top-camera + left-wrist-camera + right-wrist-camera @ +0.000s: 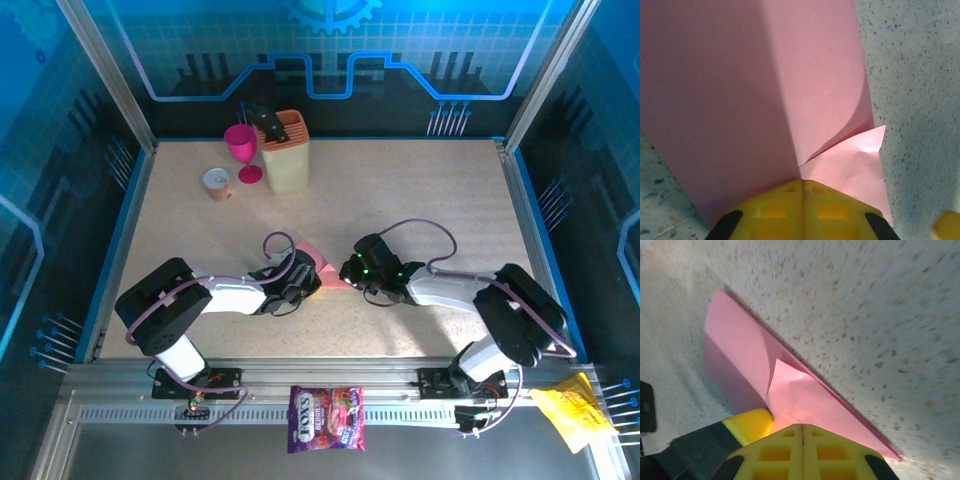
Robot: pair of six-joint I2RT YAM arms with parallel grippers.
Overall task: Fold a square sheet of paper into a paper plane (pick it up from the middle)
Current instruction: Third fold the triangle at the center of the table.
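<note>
The pink square sheet of paper (318, 266) lies folded over on the speckled table between my two grippers. In the left wrist view the paper (740, 90) has a long shadow across it, and a pointed flap (852, 162) lifts off it. My left gripper (803, 182) is shut, its joined yellow tips pressed down on the paper. My right gripper (802, 427) is also shut, tips raised above the paper (740, 340). The left gripper's yellow finger (747, 424) sits right next to it. From above, the left gripper (306, 280) and the right gripper (352, 272) nearly meet.
A beige knife block (285, 152), a magenta goblet (241, 150) and a small cup (217, 182) stand at the back left. A purple candy bag (326, 418) and a crinkled yellow wrapper (573, 412) lie on the metal rail in front of the table (430, 200).
</note>
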